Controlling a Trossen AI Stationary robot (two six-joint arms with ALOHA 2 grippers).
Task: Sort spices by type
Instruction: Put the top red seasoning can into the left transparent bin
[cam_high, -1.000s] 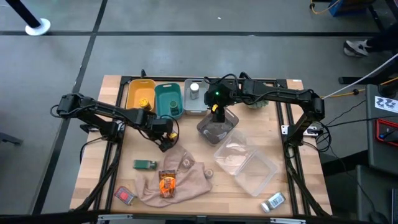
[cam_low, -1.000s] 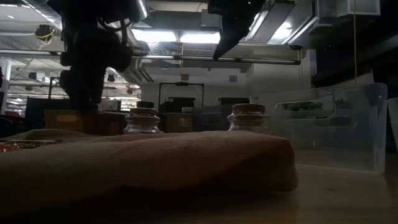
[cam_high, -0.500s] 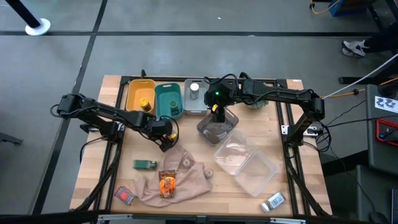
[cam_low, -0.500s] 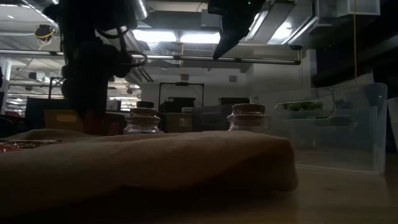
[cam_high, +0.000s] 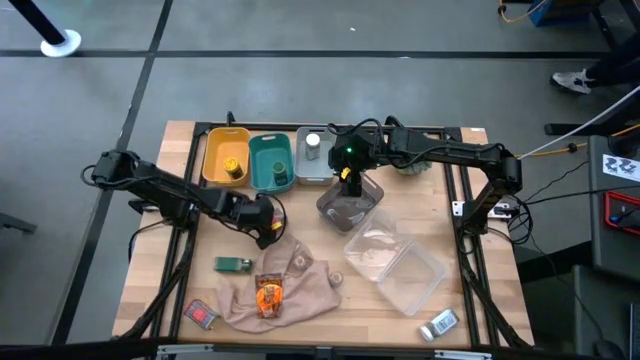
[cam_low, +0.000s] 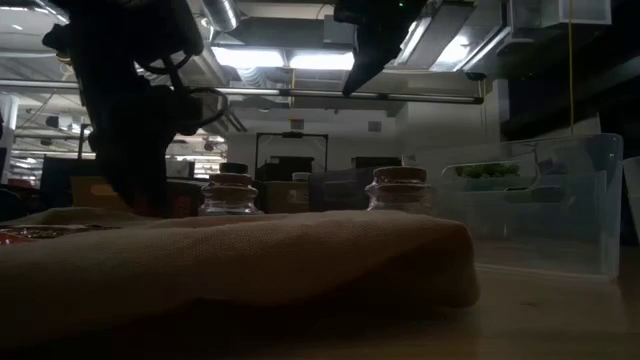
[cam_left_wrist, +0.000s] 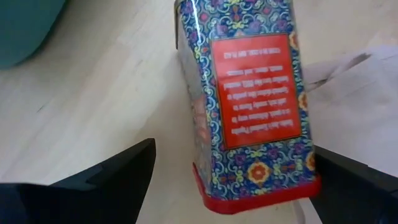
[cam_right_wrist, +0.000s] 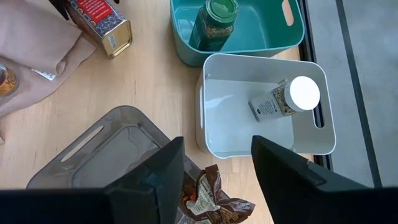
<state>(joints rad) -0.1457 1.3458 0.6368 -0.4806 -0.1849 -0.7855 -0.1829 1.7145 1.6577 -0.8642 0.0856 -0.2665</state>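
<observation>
My left gripper (cam_left_wrist: 235, 152) (cam_high: 266, 228) is open, low over the table at the far edge of the beige cloth (cam_high: 290, 285). A blue flower-patterned tin (cam_left_wrist: 249, 93) (cam_right_wrist: 99, 22) with a red label lies on its side between its fingers, apart from them. My right gripper (cam_right_wrist: 216, 142) (cam_high: 348, 180) is part open above a brown sachet (cam_right_wrist: 214, 196) at the grey bin (cam_right_wrist: 118, 149) (cam_high: 350, 203). An orange sachet (cam_high: 268, 295) and one cork-topped jar (cam_low: 229, 193) (cam_low: 399, 188) rest on the cloth, another on the table beside it. A green box (cam_high: 232, 264) and a red packet (cam_high: 200, 314) lie flat on the table. My right gripper holds nothing, the crumpled brown sachet (cam_right_wrist: 205, 186) below its two fingers, coming from above and pointing down. The sachet lies at the rim of the open grey bin.
Along the far edge stand a yellow bin (cam_high: 212, 150) with a yellow jar, a teal bin (cam_right_wrist: 280, 31) with a green jar (cam_right_wrist: 214, 22), and a white bin (cam_right_wrist: 217, 106) with a white-capped jar (cam_right_wrist: 286, 99). A clear container (cam_high: 395, 265) lies right of the cloth, a white-capped jar (cam_high: 440, 323) near the right corner.
My left gripper has moved down a little, closer to the tin and the cloth, staying open. My right arm has kept still over the grey bin.
</observation>
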